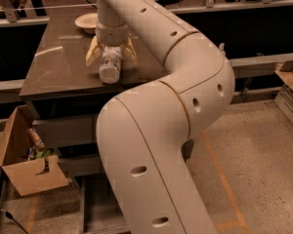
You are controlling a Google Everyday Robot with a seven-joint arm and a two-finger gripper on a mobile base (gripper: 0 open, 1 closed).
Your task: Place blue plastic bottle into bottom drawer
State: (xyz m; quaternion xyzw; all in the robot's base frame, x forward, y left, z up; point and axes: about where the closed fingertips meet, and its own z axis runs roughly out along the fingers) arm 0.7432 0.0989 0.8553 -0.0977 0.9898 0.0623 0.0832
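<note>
The blue plastic bottle (110,65), clear and whitish, lies on its side on the dark brown countertop (58,67), its base end towards me near the front edge. My gripper (111,52) reaches down over it from the white arm. Its tan fingers (93,51) are spread on either side of the bottle, straddling it, and the bottle rests on the counter. Below the counter, part of the bottom drawer (95,206) shows as a grey floor pulled out at floor level. My arm hides most of it.
A pale bowl (88,21) stands at the back of the countertop. An open cardboard box (24,167) holding small items sits on the floor at the left. Another box (289,94) is at the right edge. My large arm link (151,155) fills the foreground.
</note>
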